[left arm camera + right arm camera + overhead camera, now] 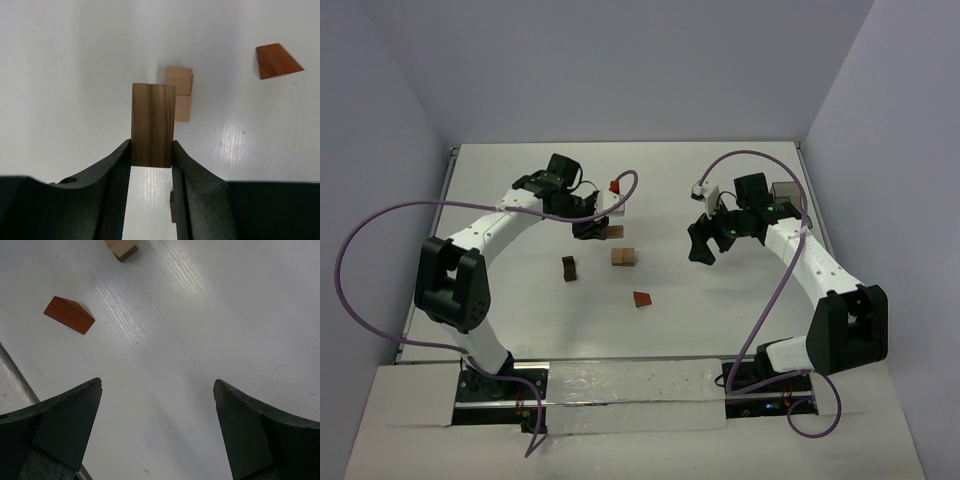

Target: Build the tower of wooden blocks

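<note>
Left fingers (117,170): clamped on a streaked brown block (153,125), over the desk (60,75).
Right fingers (70,415): spread wide, nothing between them.
Tan blocks (180,92): two, touching, just beyond the held block.
Reddish-brown wedge (277,61): lying alone, apart from the tan blocks.

Left arm (485,228) reaches from its base forward and in toward the middle. The left gripper (152,152) is angled down, jaws clamped on a brown wood block (153,120) that sticks out level from the fingers. Right arm (812,262) arcs inward from the right side, right gripper (157,385) pointed down, jaws spread wide and empty.
</note>
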You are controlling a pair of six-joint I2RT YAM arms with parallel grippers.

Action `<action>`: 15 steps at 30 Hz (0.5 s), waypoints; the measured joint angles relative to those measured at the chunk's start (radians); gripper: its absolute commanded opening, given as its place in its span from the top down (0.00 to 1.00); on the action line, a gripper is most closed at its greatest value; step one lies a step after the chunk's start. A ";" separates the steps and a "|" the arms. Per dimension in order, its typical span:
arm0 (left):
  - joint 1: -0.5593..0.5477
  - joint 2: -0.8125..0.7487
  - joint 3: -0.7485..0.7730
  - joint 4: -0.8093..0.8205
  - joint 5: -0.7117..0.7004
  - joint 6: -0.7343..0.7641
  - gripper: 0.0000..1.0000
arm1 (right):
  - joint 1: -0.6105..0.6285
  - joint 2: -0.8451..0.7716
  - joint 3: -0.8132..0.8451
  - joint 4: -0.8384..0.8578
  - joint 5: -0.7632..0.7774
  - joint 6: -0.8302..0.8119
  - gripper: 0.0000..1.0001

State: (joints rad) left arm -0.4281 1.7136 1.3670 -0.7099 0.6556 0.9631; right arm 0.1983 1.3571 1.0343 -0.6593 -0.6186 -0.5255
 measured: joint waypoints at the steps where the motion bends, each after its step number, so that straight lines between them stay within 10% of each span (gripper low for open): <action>1: -0.010 0.008 0.006 -0.013 0.007 0.008 0.64 | -0.001 0.000 -0.001 0.001 -0.003 0.000 0.00; 15: -0.055 0.097 0.035 -0.085 0.044 0.074 0.56 | -0.002 0.000 -0.003 0.001 -0.028 -0.007 0.00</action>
State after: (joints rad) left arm -0.4836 1.8105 1.4021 -0.7952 0.6994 1.0369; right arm 0.1963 1.3571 1.0317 -0.6583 -0.6467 -0.5324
